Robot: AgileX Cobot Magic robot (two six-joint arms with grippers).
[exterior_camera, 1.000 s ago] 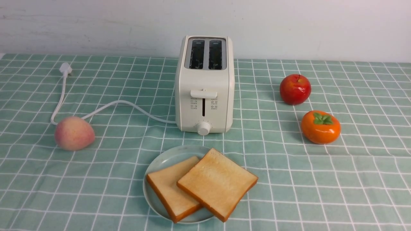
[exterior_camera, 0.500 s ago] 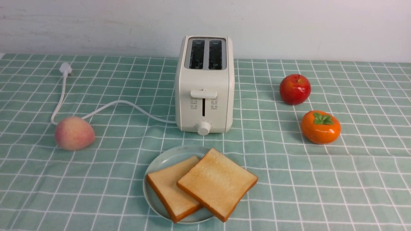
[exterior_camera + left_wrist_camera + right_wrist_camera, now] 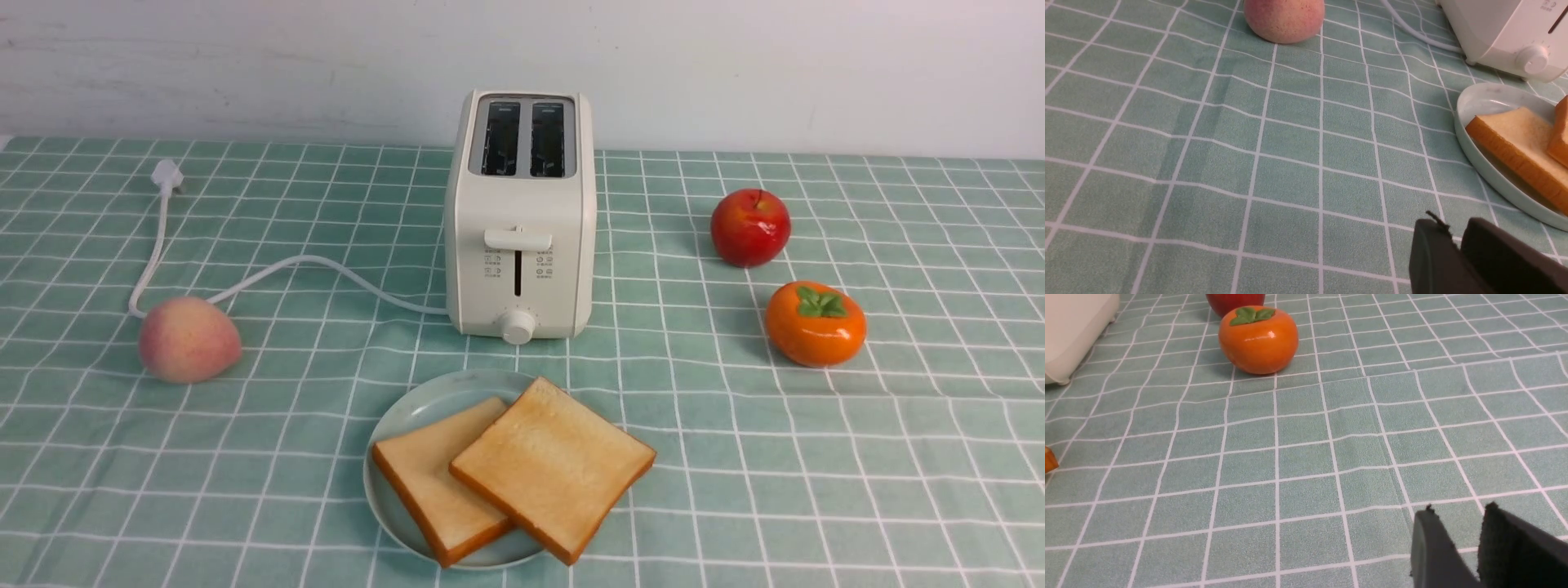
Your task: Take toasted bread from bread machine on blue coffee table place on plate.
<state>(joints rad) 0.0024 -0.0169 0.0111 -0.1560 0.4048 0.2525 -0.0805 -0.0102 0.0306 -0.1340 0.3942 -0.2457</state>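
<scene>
Two slices of toasted bread lie on the plate (image 3: 424, 396), the right slice (image 3: 551, 465) overlapping the left one (image 3: 433, 478). Behind the plate stands the bread machine (image 3: 520, 220), both slots empty, on the blue coffee table (image 3: 816, 457). Neither arm shows in the front view. In the left wrist view my left gripper (image 3: 1455, 224) hovers low over the cloth near the plate (image 3: 1478, 96) and toast (image 3: 1515, 139), its tips a narrow gap apart and empty. My right gripper (image 3: 1457, 510) is open over bare cloth, holding nothing.
A peach (image 3: 189, 339) and the toaster's white cord (image 3: 269, 273) lie at the left. A red apple (image 3: 750, 227) and an orange persimmon (image 3: 815, 323) sit at the right. A pale wall runs behind the table.
</scene>
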